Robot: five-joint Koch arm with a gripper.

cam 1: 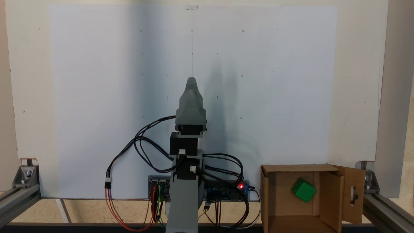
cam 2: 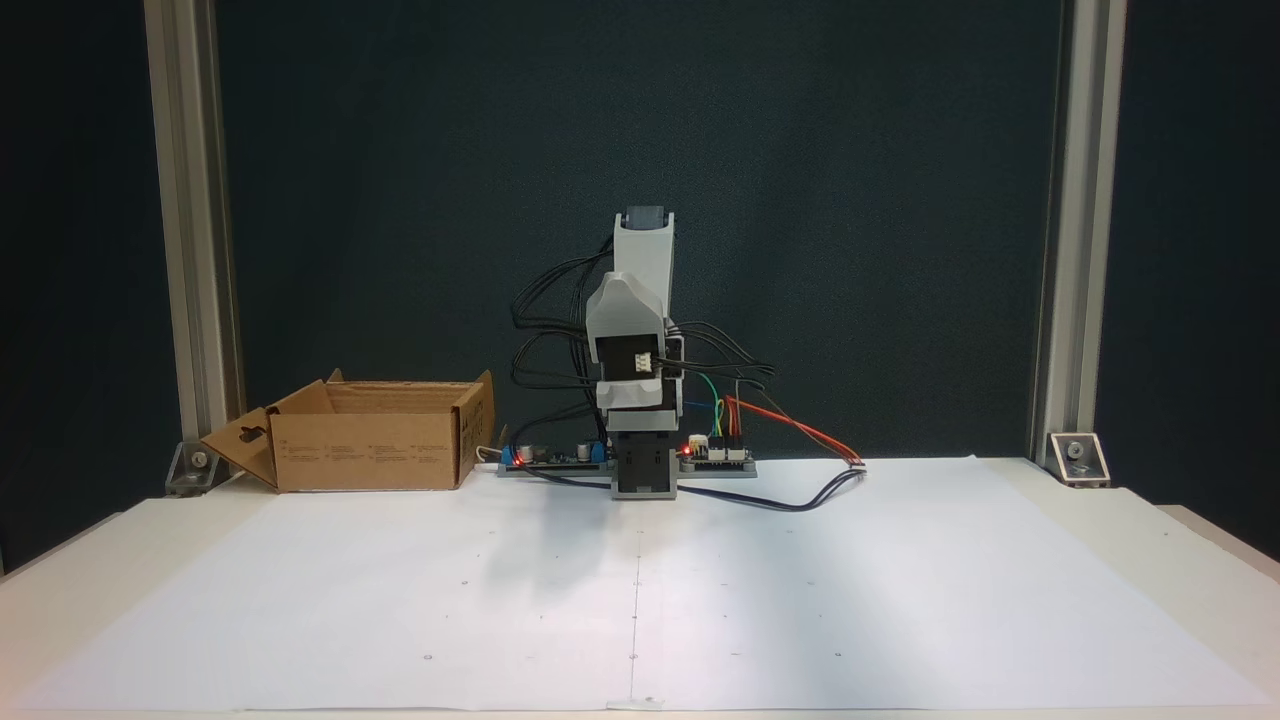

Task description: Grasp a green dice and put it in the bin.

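1. The green dice (cam 1: pixel 303 190) lies inside the bin (cam 1: pixel 275 194), on its floor, tilted on an edge. It is a small glossy cube with rounded corners and dark round pip holes.
2. The bin is brown corrugated cardboard, square and open-topped. One flap (cam 1: pixel 353 194) stands out to the side and has an oblong slot cut through it. In another fixed view the bin (cam 2: pixel 370 445) sits at the back left of the table.
3. The arm (cam 1: pixel 190 136) is folded upright over its base, a matte grey plastic shell over black motor blocks, well apart from the bin.
4. The gripper (cam 1: pixel 192 81) tapers to one rounded grey tip; whether its jaws are spread or pressed together cannot be told.
5. A smooth white paper sheet (cam 2: pixel 640 590) with faint dots covers the table.
6. Black, red and yellow wires (cam 1: pixel 139 155) loop to blue circuit boards (cam 1: pixel 226 191).
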